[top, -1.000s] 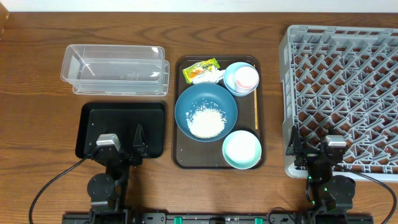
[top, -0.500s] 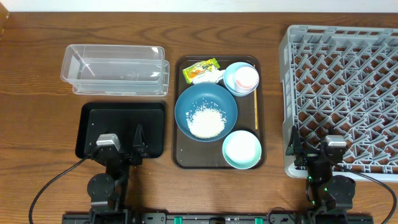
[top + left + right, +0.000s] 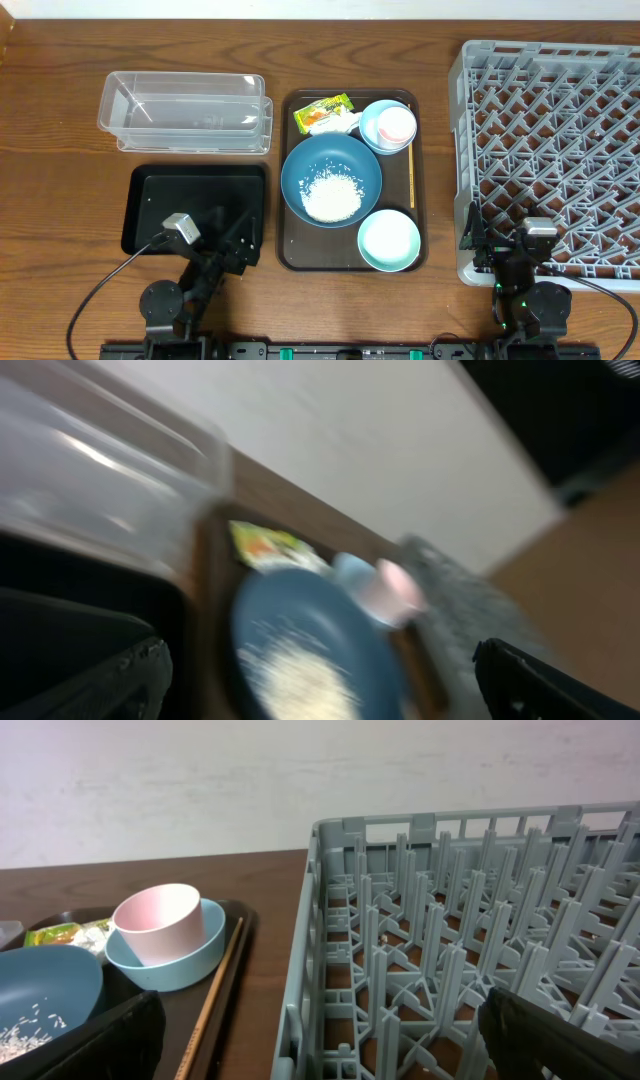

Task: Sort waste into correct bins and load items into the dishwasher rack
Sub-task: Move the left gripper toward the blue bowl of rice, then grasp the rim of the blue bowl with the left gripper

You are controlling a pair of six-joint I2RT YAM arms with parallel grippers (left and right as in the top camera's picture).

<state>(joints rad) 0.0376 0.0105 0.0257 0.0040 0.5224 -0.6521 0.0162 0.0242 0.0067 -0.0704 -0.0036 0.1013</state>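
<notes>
Leftmost, the left gripper (image 3: 228, 238) hangs over the near right corner of a black tray (image 3: 160, 195), angled toward a brown tray (image 3: 283, 200) on its right. Its jaws are spread wide and hold nothing, and its own camera view is blurred. Beyond it sits a clear tub (image 3: 185, 110).

Right of that gripper, the brown tray carries:
- a dark-blue bowl (image 3: 331, 160) of rice (image 3: 331, 197)
- a wrapper (image 3: 322, 112)
- a pink cup (image 3: 396, 124) inside a light-blue bowl (image 3: 372, 135)
- a chopstick (image 3: 411, 175)
- a mint bowl (image 3: 389, 240)

Farther right, the right gripper (image 3: 505, 250) sits at the near left corner of the grey rack (image 3: 550, 140) — fingers wide apart, empty.
</notes>
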